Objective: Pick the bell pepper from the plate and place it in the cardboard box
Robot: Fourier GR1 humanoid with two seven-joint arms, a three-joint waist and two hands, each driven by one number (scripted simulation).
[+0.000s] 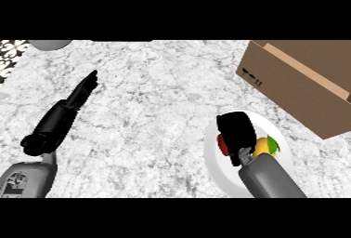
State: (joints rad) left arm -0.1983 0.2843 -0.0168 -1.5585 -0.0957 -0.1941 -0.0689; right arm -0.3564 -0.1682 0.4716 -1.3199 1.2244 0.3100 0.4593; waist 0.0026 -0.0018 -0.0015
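Observation:
A white plate (214, 162) lies on the marble counter at the lower right. On it sits the bell pepper (268, 146), showing as a red patch left of my hand, and a separate yellow-and-green fruit right of it. My right hand (237, 132) covers the pepper from above, fingers curled down round it and hiding most of it. The pepper still rests at plate level. The open cardboard box (302, 83) stands up and to the right of the plate. My left hand (60, 118) lies far off at the left, open with straight fingers pointing away.
A grey rounded object (48, 44) sits at the counter's far left edge. Beside it, a black-and-white patterned surface (9, 58) shows at the left border. Bare marble counter (158, 116) spreads between my two hands.

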